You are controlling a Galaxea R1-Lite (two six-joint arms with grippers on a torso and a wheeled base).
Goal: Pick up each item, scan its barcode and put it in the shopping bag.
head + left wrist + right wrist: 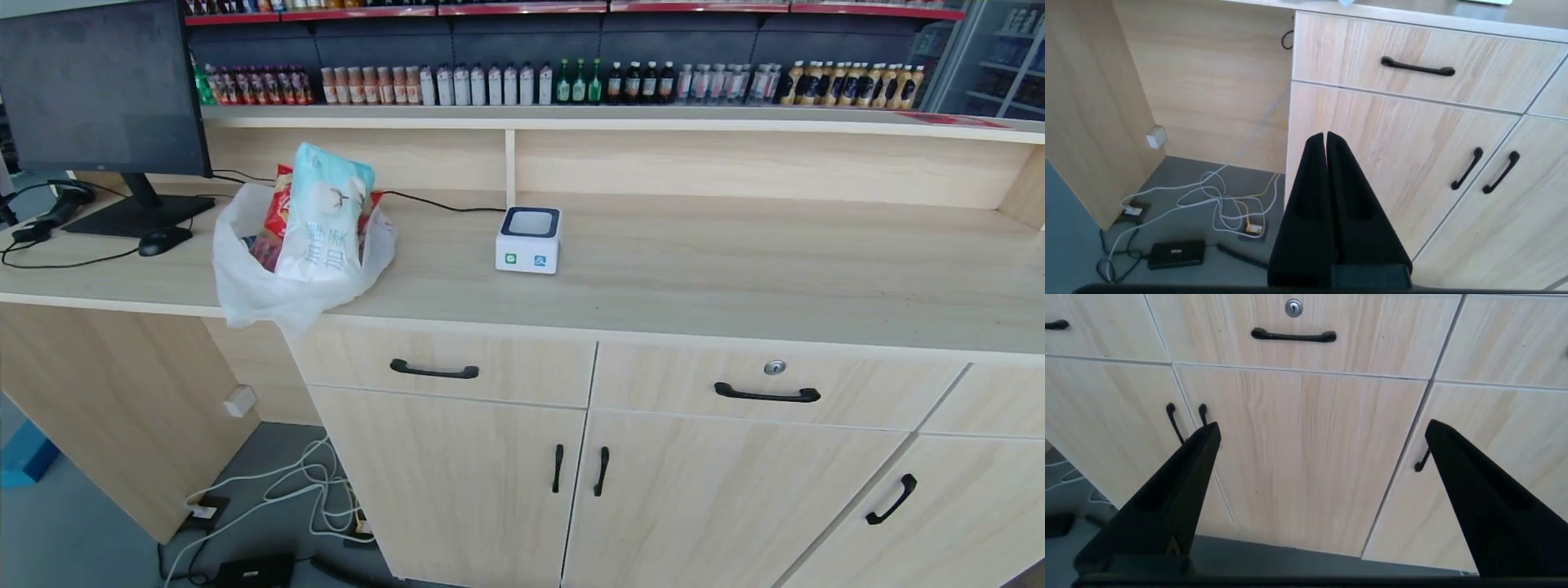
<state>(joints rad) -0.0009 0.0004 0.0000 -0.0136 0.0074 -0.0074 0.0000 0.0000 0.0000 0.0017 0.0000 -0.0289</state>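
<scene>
- Head view: the bag [245, 282] sits at the left of the worktop [694, 278], holding a pale blue pack [326, 208] and a red pack [271, 233]. The scanner [528, 238] stands apart on its right.
- Left wrist view: left hand [1326, 139] closed tight and empty, before cupboard doors [1413, 147], above floor cables [1208, 200].
- Right wrist view: right hand [1323, 425] spread wide and empty, facing the cupboard doors.

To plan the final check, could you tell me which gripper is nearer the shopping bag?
Left, probably. The left gripper hangs low before the drawer beneath the shopping bag; the right gripper faces the keyhole drawer further right.
</scene>
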